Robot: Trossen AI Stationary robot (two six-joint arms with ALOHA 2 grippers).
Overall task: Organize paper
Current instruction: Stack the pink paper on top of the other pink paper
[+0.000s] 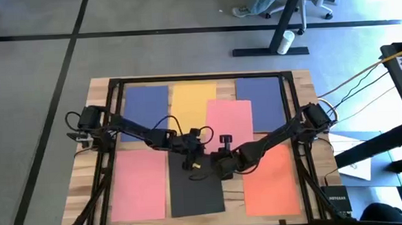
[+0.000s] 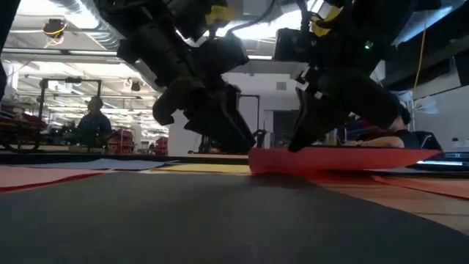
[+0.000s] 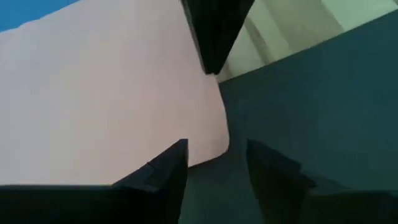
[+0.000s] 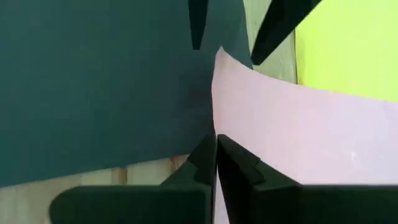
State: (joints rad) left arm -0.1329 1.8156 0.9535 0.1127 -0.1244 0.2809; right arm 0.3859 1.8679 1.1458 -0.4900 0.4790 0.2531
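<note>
Right wrist view: fingers (image 4: 216, 163) (closed) on pink sheet (image 4: 311, 137)

Two dark, near-black jointed arms, slim links with bulkier joint housings. Thin black cables loop loosely along both. Left gripper (image 1: 191, 156) has a small yellow tag or marking near its wrist; right gripper (image 1: 222, 161) carries a boxy black block on top. Fingers (image 3: 163, 176) are matte black, wedge-shaped, tapering. Yellow accents also show high on both arms in the low view.

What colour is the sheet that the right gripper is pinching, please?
Pink; the sheet shows best in the right wrist view, clamped by the right gripper.
</note>
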